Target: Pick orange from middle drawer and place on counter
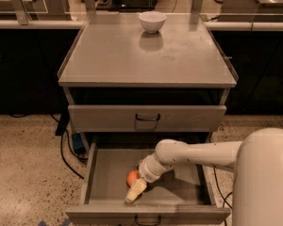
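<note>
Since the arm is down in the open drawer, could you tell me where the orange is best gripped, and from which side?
Probably across the widest middle of the orange, from above: it is round and lies in the middle drawer. The gripper is at its near side.

The robot's white body (266,182) fills the lower right corner of the view. From it the arm (207,153) runs out almost level toward 9 o'clock, a smooth white tube ending in a rounded elbow (167,150). There it bends down toward 7 o'clock into a short, ribbed wrist (150,168). The pale cream gripper (136,190) hangs off the wrist. It points toward 7 o'clock, low in the view and just left of centre.
</note>
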Motion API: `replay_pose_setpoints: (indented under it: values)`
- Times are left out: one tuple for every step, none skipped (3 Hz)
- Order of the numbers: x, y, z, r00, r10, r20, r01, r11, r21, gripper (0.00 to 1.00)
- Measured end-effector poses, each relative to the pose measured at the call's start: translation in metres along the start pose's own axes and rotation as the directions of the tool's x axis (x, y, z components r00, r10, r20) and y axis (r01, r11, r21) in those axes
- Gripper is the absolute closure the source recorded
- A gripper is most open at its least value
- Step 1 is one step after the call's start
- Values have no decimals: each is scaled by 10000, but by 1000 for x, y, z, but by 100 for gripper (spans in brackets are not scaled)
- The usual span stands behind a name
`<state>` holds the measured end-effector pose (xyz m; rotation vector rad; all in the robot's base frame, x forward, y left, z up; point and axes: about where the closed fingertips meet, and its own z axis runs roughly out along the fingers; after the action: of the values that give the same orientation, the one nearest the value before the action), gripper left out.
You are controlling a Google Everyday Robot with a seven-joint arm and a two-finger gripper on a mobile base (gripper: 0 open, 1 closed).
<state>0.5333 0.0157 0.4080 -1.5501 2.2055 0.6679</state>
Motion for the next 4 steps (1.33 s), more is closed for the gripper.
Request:
replay_pose_setpoints:
  values:
    - [-5,-5,3,9996,182,210,-187,9995,244,0]
    - [2,-3,20,9999,130,52,-132,9996,265,0]
    - [2,-3,20,9999,125,57,-127,9996,271,0]
    - [2,-3,20,9999,125,57,-127,9996,270,16]
